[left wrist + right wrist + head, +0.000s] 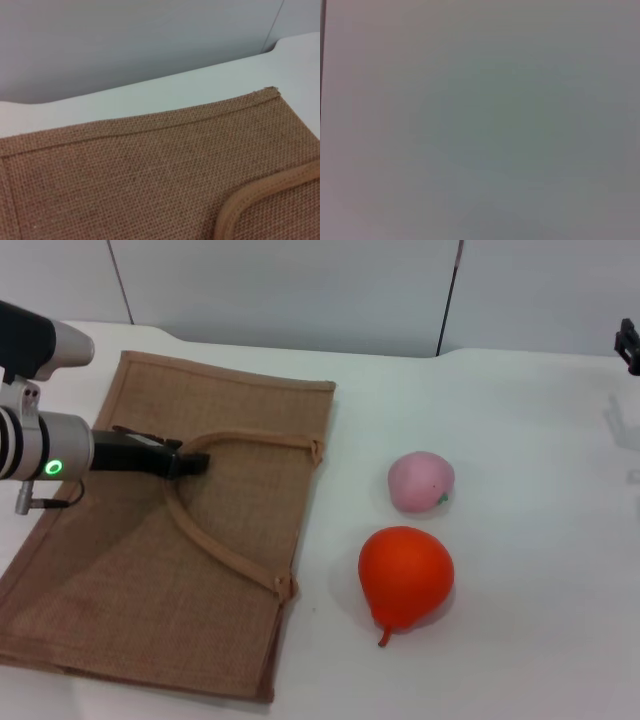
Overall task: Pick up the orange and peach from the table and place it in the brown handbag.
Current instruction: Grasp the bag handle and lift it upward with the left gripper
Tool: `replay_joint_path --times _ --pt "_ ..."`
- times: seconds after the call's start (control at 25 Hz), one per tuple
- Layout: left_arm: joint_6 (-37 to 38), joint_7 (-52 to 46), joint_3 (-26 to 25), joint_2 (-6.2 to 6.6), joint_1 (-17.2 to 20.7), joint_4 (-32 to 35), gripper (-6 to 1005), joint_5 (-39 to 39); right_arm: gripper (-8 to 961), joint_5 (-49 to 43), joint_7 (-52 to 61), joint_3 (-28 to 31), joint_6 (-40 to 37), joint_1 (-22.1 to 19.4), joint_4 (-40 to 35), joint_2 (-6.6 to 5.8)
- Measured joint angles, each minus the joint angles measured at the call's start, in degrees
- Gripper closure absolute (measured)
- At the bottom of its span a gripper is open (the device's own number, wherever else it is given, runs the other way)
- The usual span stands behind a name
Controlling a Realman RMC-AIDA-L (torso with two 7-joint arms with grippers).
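Note:
The brown handbag (150,570) lies flat on the left of the table, its lighter strap handle (230,555) looped on top. My left gripper (192,462) rests at the bend of that handle and is part open. The left wrist view shows the bag's weave (125,175) and a piece of the strap (260,192). The orange (405,575) pear lies right of the bag, its stem tip toward the front. The peach (421,481) lies just behind it, apart from it. My right gripper (628,345) shows only as a dark piece at the far right edge.
The white table (520,420) runs back to a grey wall. The bag's near edge lies close to the table's front. The right wrist view shows only a blank grey surface.

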Motion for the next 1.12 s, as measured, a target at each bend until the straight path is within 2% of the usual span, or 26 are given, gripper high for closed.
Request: replay_joint_path --times 0.24,0.56,0.88,1.0,1.12 --pt "0.1 0.0 -0.1 -0.03 0.1 0.2 497 0.3 250 0.1 0.0 0.0 0.0 0.0 0.0 -0.05" --pt "-0.2 0.7 -0.6 -0.36 0.3 2.2 850 0.0 250 0.1 0.0 0.1 0.0 0.1 0.0 -0.08" --pt "-0.9 3.2 -0.1 -0.26 -1.7 2.3 868 -0.8 250 0.0 0.0 -0.2 0.0 0.3 0.0 -0.09" --pt "-4.0 4.3 -0.1 -0.3 -2.4 3.7 875 -2.8 250 0.0 -0.2 -0.2 0.0 0.3 0.0 -0.08" --pt "-10.3 4.6 -0.1 -0.4 -2.7 7.7 876 -5.4 250 -0.1 -0.4 -0.2 0.0 0.3 0.0 -0.03"
